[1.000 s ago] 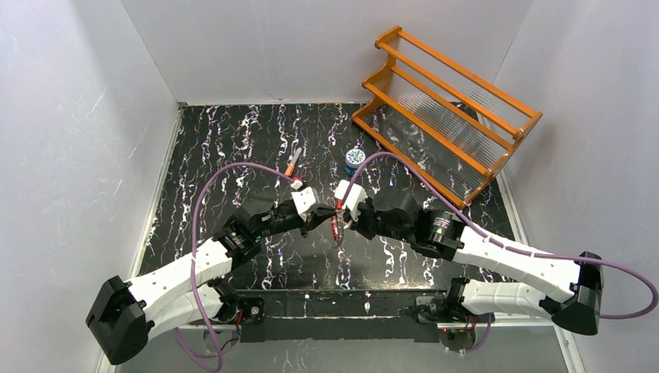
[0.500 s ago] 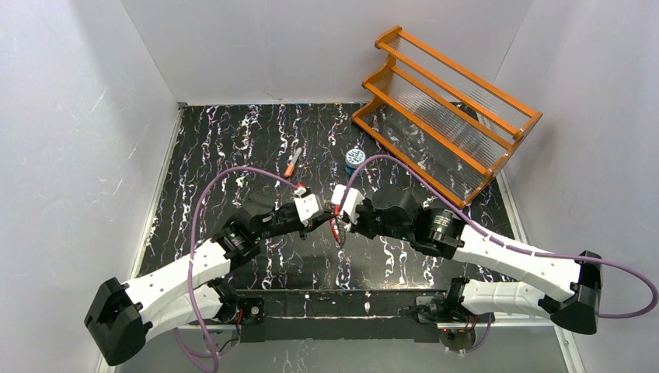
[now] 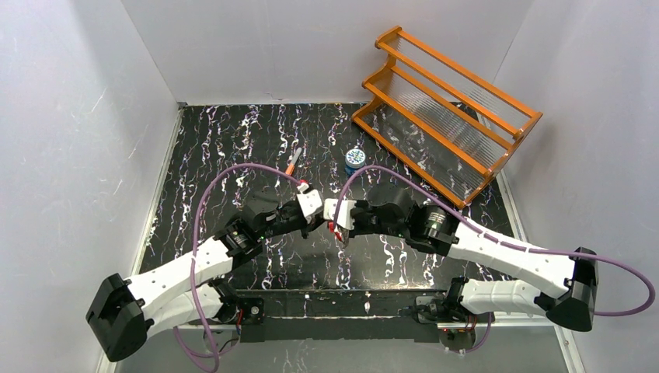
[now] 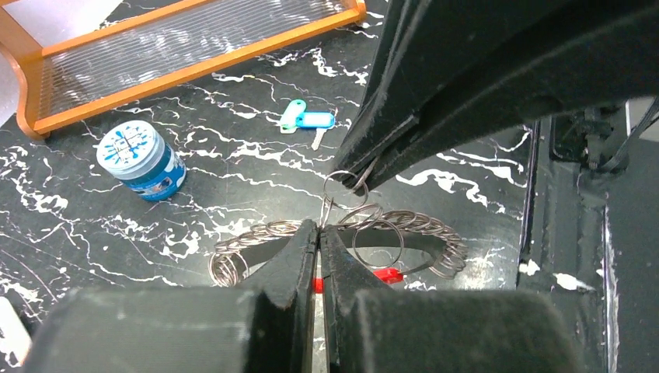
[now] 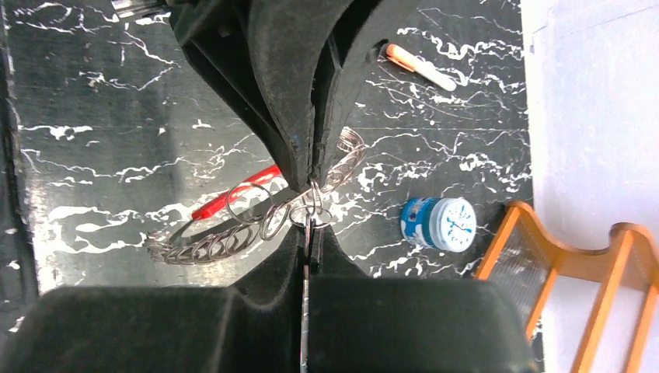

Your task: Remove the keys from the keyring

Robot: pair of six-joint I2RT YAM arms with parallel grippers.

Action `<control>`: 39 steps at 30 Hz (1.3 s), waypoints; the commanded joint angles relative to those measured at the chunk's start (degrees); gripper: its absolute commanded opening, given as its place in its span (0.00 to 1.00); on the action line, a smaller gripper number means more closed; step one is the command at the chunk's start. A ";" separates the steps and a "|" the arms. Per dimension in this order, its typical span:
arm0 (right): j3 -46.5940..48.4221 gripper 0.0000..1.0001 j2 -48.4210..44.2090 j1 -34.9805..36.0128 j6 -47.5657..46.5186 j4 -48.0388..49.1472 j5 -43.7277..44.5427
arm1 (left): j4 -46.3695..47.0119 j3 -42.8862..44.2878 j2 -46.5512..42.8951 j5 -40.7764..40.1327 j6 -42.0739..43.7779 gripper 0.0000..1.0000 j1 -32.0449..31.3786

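The keyring (image 4: 420, 225), a loop of silvery coiled wire with a short red section (image 4: 386, 274), hangs above the black table between both grippers; it also shows in the right wrist view (image 5: 221, 241). My left gripper (image 4: 320, 233) is shut on a thin wire ring of it. My right gripper (image 5: 309, 221) is shut on a thin silvery flat piece, apparently a key edge-on, with small rings at its tip. In the top view the grippers meet tip to tip, left (image 3: 321, 221), right (image 3: 336, 225). A small key with teal and blue heads (image 4: 307, 122) lies on the table.
A small round blue tin (image 3: 354, 158) stands behind the grippers, with an orange marker (image 3: 293, 162) to its left. An orange wooden rack (image 3: 447, 109) fills the back right. White walls enclose the black marbled table (image 3: 233, 148).
My right gripper has pushed a little to the left, closer to the left gripper. The keyring stays held between them, shifted slightly left.
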 commanded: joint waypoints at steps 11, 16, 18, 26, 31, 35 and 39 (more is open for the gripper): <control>4.86 0.01 3.38 0.70 -17.92 0.53 0.76 | 0.65 2.69 5.61 -2.75 -8.61 0.00 0.11; 4.43 0.01 3.66 1.00 -23.48 -0.88 1.22 | 2.00 2.85 7.16 -2.29 -11.61 0.00 0.16; 2.02 0.01 1.62 1.23 -25.99 2.03 0.67 | 2.48 2.78 7.21 -2.68 -12.12 0.00 0.09; -0.20 0.01 -1.49 1.23 -33.37 1.68 1.74 | 2.73 2.79 5.54 -2.67 -14.91 0.23 0.19; 0.14 0.01 -1.51 1.23 -33.57 0.81 1.87 | 2.30 2.98 3.55 0.31 -14.24 0.39 1.00; 0.38 0.01 -1.38 1.23 -33.77 0.60 1.65 | 1.64 3.10 1.49 3.72 -13.01 0.52 3.20; -0.21 0.01 -1.14 1.19 -31.59 1.86 2.76 | -0.68 3.45 -0.16 4.89 -8.99 0.64 4.59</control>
